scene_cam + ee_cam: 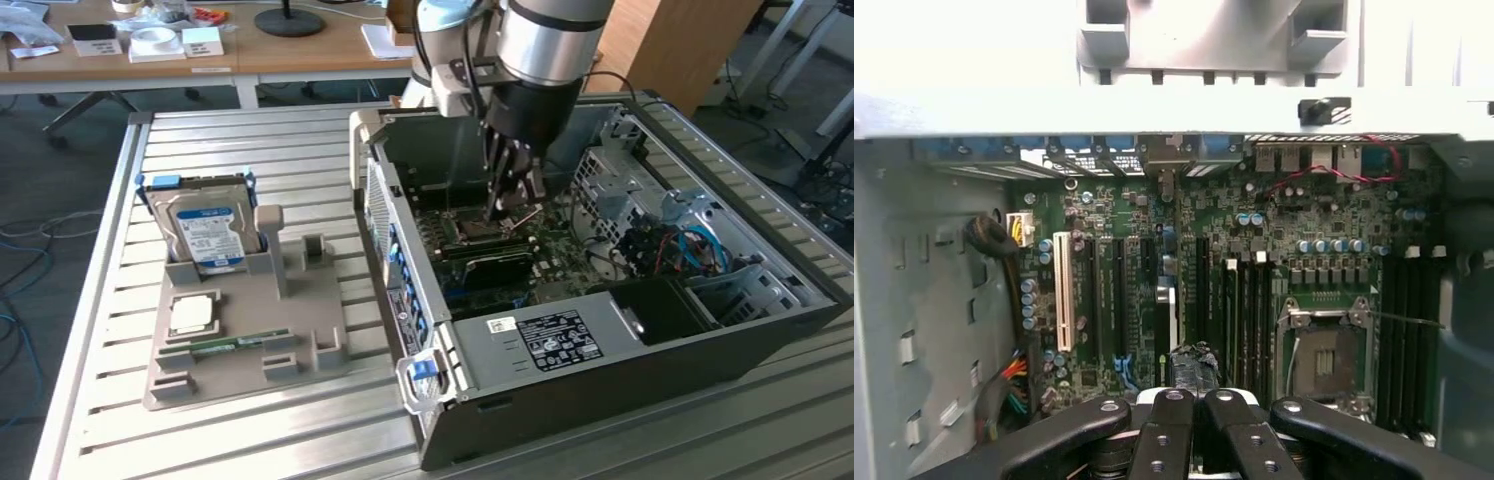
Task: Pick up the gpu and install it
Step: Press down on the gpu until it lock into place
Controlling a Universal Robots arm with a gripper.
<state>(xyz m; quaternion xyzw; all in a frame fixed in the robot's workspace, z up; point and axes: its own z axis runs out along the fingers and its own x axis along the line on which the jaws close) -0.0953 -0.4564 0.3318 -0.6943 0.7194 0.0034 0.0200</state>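
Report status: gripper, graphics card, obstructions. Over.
Gripper shut, inside open black computer case. Green gpu card, black cooler, on motherboard beneath it; not gripped. No obstruction seen.

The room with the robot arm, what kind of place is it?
Probably a lab or workshop for robots that build computers. An open computer case lies on a slatted metal table, parts such as a hard drive wait beside it, and desks stand behind.

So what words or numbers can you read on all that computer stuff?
None can be read for sure.
Hard drive label: blue and white, print too small.
Black sticker on the grey power supply: lines of print and marks, too blurred.
Small white sticker beside it: unreadable.
Motherboard: tiny white markings, too small.
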